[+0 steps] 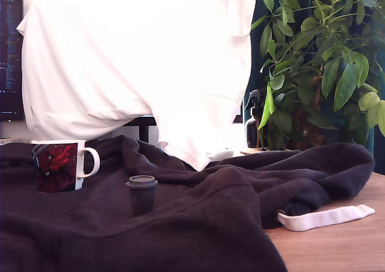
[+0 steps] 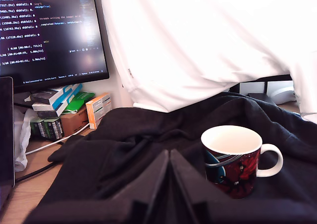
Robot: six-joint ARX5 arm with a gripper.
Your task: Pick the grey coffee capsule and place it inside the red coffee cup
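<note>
Red coffee cup empty, upright just beyond clenched gripper; grey coffee capsule upright on dark hoodie.

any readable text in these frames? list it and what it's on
Monitor, wrist view: terminal lines, mostly too small to read; "threads writing the image" roughly legible, not certain.
Boxes under the monitor: print too blurred.
Red coffee cup: picture only, no words.
Grey coffee capsule: no text.
Spray bottle: none readable.
</note>
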